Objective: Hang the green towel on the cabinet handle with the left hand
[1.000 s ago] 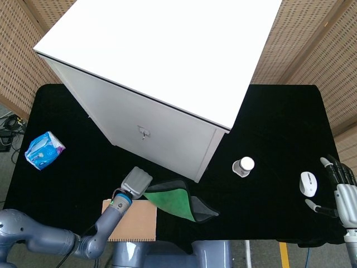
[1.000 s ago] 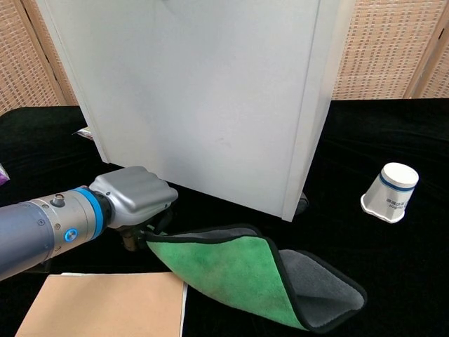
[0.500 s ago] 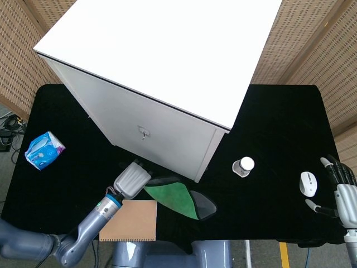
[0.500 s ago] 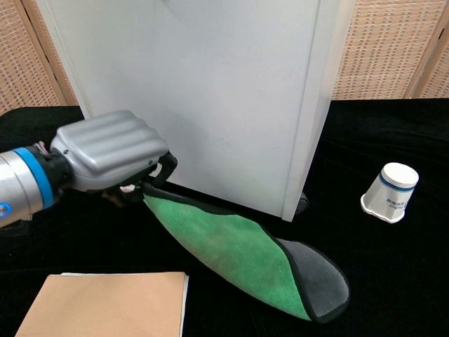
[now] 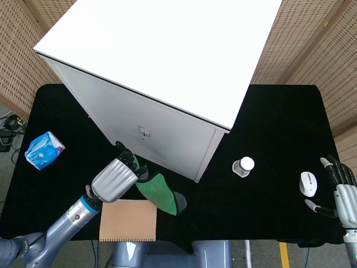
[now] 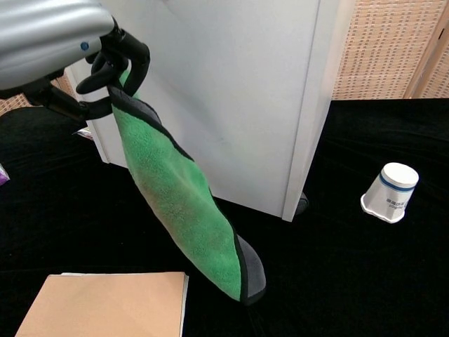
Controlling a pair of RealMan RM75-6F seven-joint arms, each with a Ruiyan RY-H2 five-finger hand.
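Note:
My left hand (image 5: 116, 178) (image 6: 56, 42) grips one corner of the green towel (image 5: 158, 191) (image 6: 179, 203), which has a grey edge. The towel hangs down long and narrow in front of the white cabinet (image 5: 162, 67) (image 6: 210, 98), its lower end close above the black table (image 5: 268, 128). The small metal cabinet handle (image 5: 144, 133) sits on the front face, above and slightly right of my left hand. My right hand (image 5: 341, 192) stays open near the table's right edge, holding nothing.
A tan notebook (image 5: 128, 220) (image 6: 105, 305) lies at the front below the towel. A white cup (image 5: 244, 166) (image 6: 390, 192) stands right of the cabinet, a white mouse (image 5: 308, 183) beside my right hand, and a blue packet (image 5: 44, 149) at the left.
My left hand rose from the table with the towel's corner. The towel went from lying folded flat to hanging lengthwise. The right hand stayed still.

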